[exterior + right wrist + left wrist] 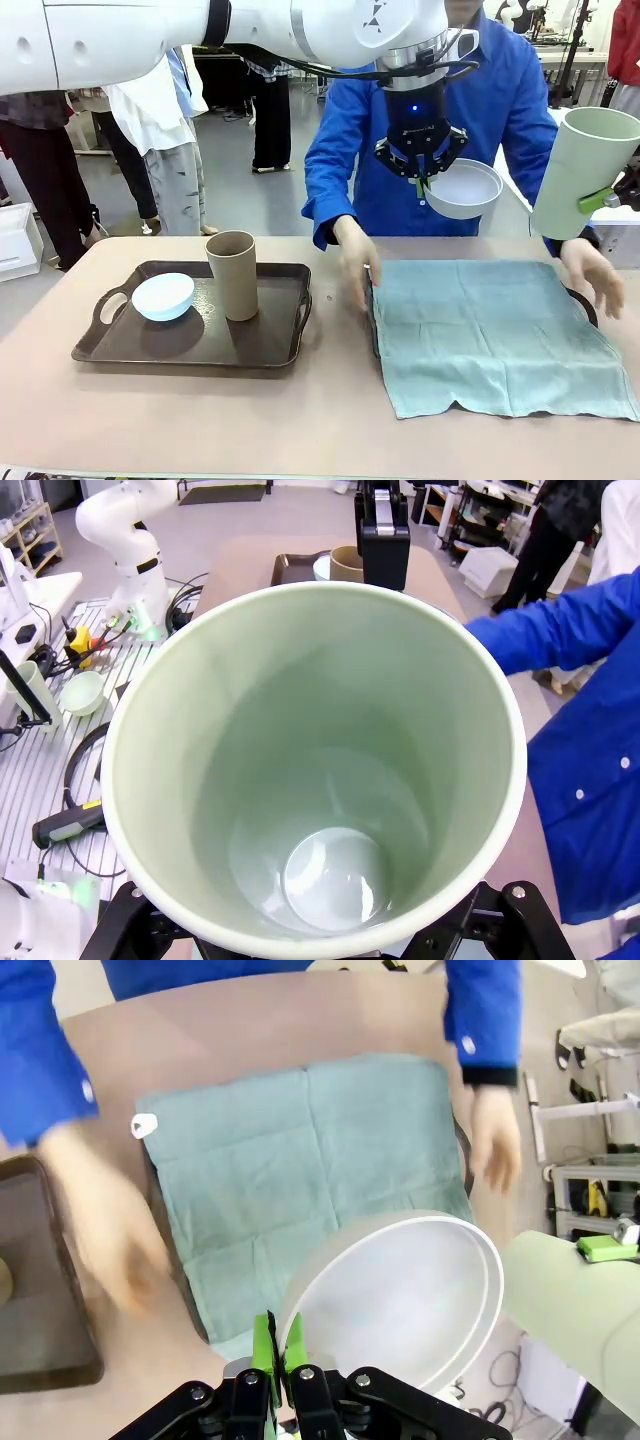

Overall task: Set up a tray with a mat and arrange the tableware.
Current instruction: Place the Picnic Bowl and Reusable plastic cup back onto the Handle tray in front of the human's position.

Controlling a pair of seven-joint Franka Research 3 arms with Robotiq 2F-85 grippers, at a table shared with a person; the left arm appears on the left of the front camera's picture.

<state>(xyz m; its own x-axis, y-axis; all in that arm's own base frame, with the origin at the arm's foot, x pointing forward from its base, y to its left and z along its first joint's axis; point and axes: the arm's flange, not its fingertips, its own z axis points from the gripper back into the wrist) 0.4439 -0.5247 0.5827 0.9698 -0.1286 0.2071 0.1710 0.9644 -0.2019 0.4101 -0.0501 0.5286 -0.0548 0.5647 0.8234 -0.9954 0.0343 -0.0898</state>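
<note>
My left gripper point(425, 178) hangs above the table's far side, shut on the rim of the white bowl point(463, 188). In the left wrist view its green fingertips point(265, 1345) pinch that white bowl point(400, 1300) over the teal mat point(310, 1170). At the right edge my right gripper point(603, 200) is shut on the tilted pale green tumbler point(580, 165), whose mouth point(320, 760) faces the right wrist camera. The mat point(495, 335) lies over a second dark tray point(586, 302). The person's hands point(352, 262) point(597, 275) rest at the mat's two sides.
A dark brown tray point(275, 345) at front left holds the pale blue bowl point(163, 295) and the upright tan tumbler point(232, 275). The person in a blue shirt point(500, 110) stands at the far side. Bare tabletop point(330, 420) runs along the front.
</note>
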